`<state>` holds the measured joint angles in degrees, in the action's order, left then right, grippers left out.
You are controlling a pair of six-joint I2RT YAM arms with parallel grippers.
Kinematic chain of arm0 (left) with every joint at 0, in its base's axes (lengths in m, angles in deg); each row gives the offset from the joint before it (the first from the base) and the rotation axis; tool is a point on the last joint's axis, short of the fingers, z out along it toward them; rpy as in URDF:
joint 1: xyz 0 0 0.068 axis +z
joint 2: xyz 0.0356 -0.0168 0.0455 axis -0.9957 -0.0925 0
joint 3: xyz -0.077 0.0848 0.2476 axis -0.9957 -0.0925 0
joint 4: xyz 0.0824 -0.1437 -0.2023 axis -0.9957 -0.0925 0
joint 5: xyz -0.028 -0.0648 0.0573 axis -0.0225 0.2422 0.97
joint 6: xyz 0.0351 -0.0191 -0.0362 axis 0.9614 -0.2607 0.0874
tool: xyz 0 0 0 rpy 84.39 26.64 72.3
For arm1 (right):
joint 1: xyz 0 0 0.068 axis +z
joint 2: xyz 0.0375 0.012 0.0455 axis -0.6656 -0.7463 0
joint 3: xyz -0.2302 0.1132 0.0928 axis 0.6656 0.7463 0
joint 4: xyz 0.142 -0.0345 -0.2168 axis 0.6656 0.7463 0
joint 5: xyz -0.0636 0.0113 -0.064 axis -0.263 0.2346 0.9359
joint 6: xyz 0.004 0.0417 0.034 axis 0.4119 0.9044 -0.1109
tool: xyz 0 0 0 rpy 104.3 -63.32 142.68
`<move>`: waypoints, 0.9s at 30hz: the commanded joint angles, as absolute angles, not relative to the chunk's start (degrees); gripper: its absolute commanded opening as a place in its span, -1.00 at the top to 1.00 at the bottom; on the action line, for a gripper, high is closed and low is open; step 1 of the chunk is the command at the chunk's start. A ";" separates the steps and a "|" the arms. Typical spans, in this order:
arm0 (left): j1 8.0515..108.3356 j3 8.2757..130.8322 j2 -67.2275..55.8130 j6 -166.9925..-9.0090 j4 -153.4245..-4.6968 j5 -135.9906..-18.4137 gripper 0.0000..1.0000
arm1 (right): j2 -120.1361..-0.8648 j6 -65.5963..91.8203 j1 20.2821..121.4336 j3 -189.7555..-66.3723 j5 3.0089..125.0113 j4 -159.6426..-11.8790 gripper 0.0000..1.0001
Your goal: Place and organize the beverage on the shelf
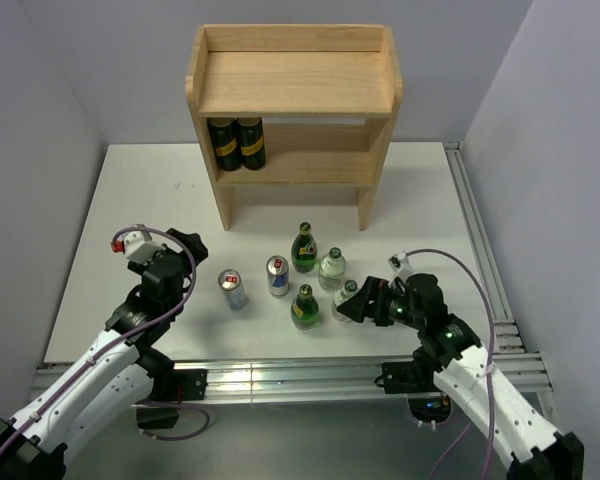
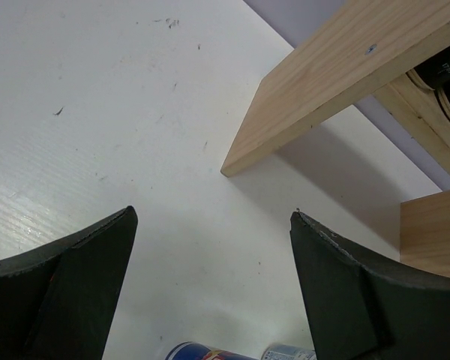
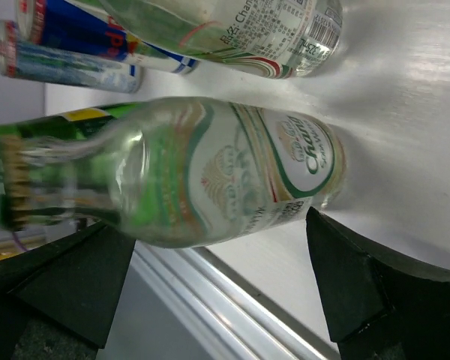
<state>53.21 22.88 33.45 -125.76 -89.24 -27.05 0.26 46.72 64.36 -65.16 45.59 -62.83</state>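
Six drinks stand on the white table: two silver-and-blue cans [image 1: 232, 289] [image 1: 278, 275], two dark green bottles [image 1: 304, 247] [image 1: 304, 307] and two clear glass bottles [image 1: 331, 268] [image 1: 347, 294]. The wooden shelf [image 1: 292, 82] stands at the back. My right gripper [image 1: 346, 308] is open, and the nearer clear bottle [image 3: 232, 172] stands just ahead of its fingertips, across the gap between them [image 3: 219, 225]; nothing is gripped. My left gripper [image 1: 188, 243] is open and empty, left of the cans, over bare table [image 2: 214, 212]. The cans' lower ends show at the bottom edge of the left wrist view.
Two dark cans with yellow labels [image 1: 236, 143] stand at the left of the shelf's lower tier. The shelf's top tier has a raised rim. The shelf's side panel [image 2: 322, 82] lies ahead of my left gripper. A metal rail [image 1: 310, 372] runs along the table's near edge.
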 commanded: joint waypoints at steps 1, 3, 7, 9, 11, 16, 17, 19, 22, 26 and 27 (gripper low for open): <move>52.88 21.91 33.40 -127.13 -86.53 -25.79 -0.79 | -6.02 47.61 70.28 -62.81 53.79 -75.69 -1.00; 52.88 21.73 33.40 -127.22 -86.70 -25.52 -0.79 | -8.15 48.65 73.79 -61.67 58.27 -78.43 -1.00; 52.88 21.47 33.23 -127.40 -86.61 -25.35 -0.79 | -10.10 50.07 77.41 -61.31 65.39 -82.92 -1.00; 52.88 21.20 33.14 -127.49 -86.18 -25.44 -0.79 | -8.96 50.15 78.20 -60.96 69.34 -83.63 -1.00; 52.88 21.20 32.79 -127.57 -86.00 -25.52 -0.79 | -7.82 49.89 78.99 -60.43 70.94 -84.51 -1.00; 52.79 20.33 32.26 -127.92 -84.95 -25.70 -0.79 | -2.28 49.89 81.54 -58.32 79.27 -86.18 -1.00; 52.70 20.24 32.00 -128.10 -84.86 -25.70 -0.79 | -1.84 50.07 82.94 -58.41 80.78 -86.18 -1.00; 52.79 20.15 31.73 -128.36 -84.51 -25.79 -0.79 | -2.62 50.77 85.57 -58.58 85.94 -86.18 -1.00; 52.79 19.89 31.38 -128.89 -84.33 -25.88 -0.79 | -8.05 51.82 89.27 -59.63 93.41 -88.79 -1.00; 52.79 19.36 31.11 -130.21 -84.42 -25.61 -0.78 | -19.04 53.31 98.05 -62.70 105.53 -91.63 -1.00; 52.79 19.27 31.11 -130.99 -84.50 -25.18 -0.78 | -23.41 54.19 101.20 -63.50 107.84 -91.46 -1.00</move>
<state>52.99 19.91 31.18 -128.84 -86.44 -26.59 -16.87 51.77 96.14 -59.85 93.85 -87.46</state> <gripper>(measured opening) 0.891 0.998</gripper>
